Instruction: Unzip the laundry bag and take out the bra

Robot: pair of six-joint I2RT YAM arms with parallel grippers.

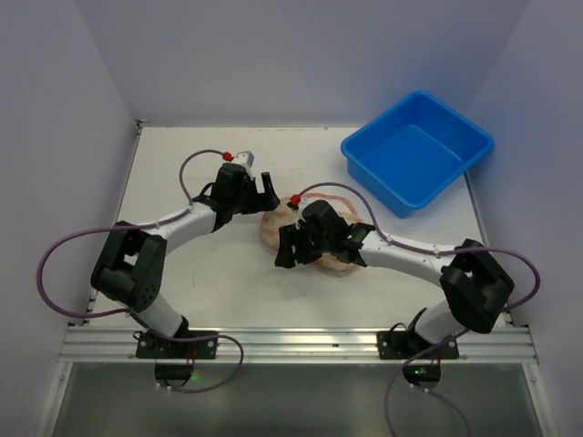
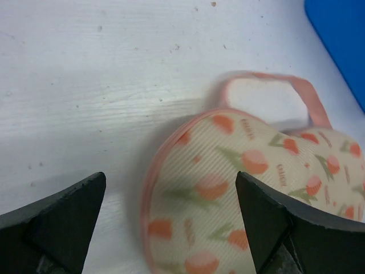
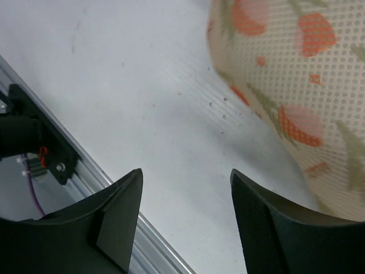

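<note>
The laundry bag [image 1: 271, 229] lies closed between the 2 arms. The left gripper [image 2: 171, 178] gapes over its rounded end, and the right gripper [image 3: 185, 174] stands apart, empty, beside it. With no zipper pull visible, a pinch may grab fabric and drag the loose bag.

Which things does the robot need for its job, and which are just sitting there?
For the job:
laundry bag
left gripper, open
right gripper, open

Just lying about:
blue tub
</note>
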